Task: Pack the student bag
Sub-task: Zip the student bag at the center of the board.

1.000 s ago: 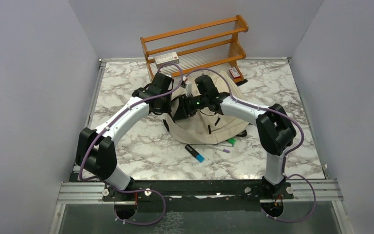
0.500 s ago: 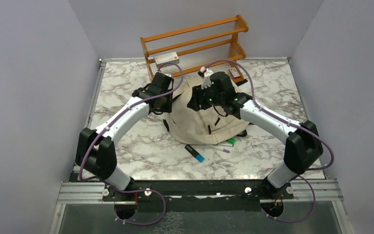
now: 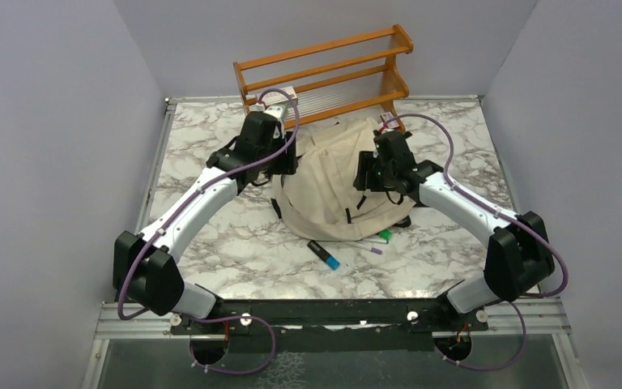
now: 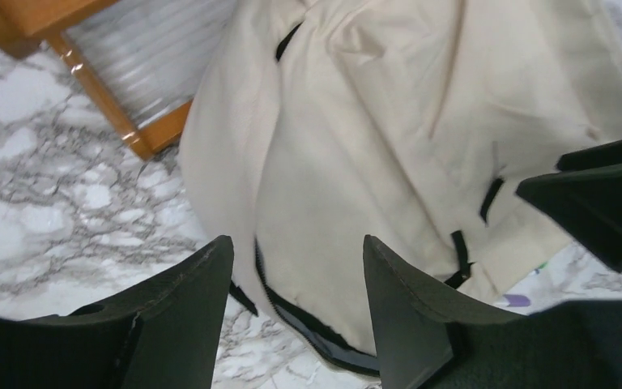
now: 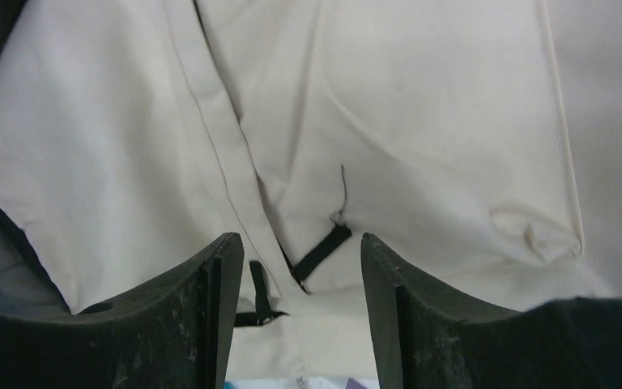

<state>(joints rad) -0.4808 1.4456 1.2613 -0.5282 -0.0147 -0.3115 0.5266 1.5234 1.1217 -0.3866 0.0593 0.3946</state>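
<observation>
Partly hidden, a green marker point(image 3: 385, 236) peeks from under the student bag point(image 3: 332, 186), which lies mid-desk toward the far edge. Left gripper point(image 4: 296, 308) and right gripper point(image 5: 300, 312) hang over it – jaws apart, empty. Marble desk point(image 3: 210, 243), grey walls.

The top camera looked down from behind over the whole surface point(image 3: 474, 139). Both wrist cameras faced down, close above the bag point(image 3: 332, 180), which all views shared.

White links point(image 3: 202, 194), black joints point(image 3: 152, 274), purple cables point(image 3: 278, 91) (looped), black wedge jaws
</observation>
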